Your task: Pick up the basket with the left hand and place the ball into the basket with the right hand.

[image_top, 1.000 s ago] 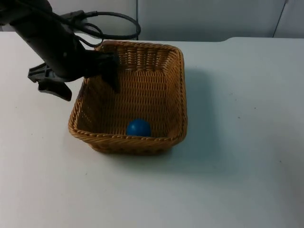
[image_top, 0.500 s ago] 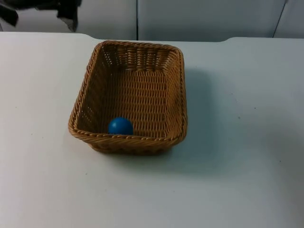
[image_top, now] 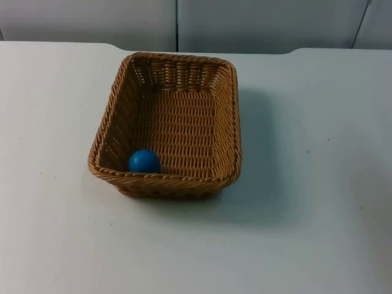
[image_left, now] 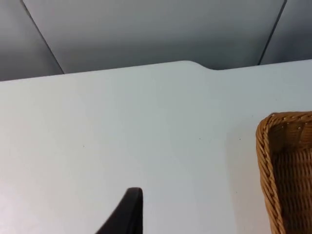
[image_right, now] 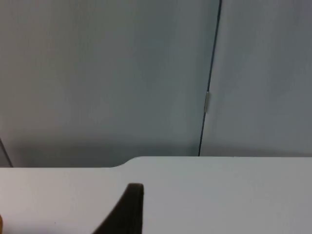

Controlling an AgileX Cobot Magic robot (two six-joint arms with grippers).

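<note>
A brown wicker basket [image_top: 228,116] rests flat on the white table, a little left of centre in the top view. A blue ball [image_top: 144,161] lies inside it, against the near wall by the near-left corner. My left gripper [image_left: 127,214] hovers over bare table, apart from the basket, whose rim corner [image_left: 265,139] is visible in the left wrist view. My right gripper [image_right: 129,209] is held back short of the table's far side and faces the grey partition wall [image_right: 107,78]. Neither gripper touches the basket or the ball.
White table [image_top: 312,184] stretches on all sides of the basket. The grey partition wall [image_top: 257,21] closes off the far edge.
My left arm, which was at the basket's left rim a second ago, has pulled away up and to the left, out of the top view. The ball has rolled left along the near wall.
</note>
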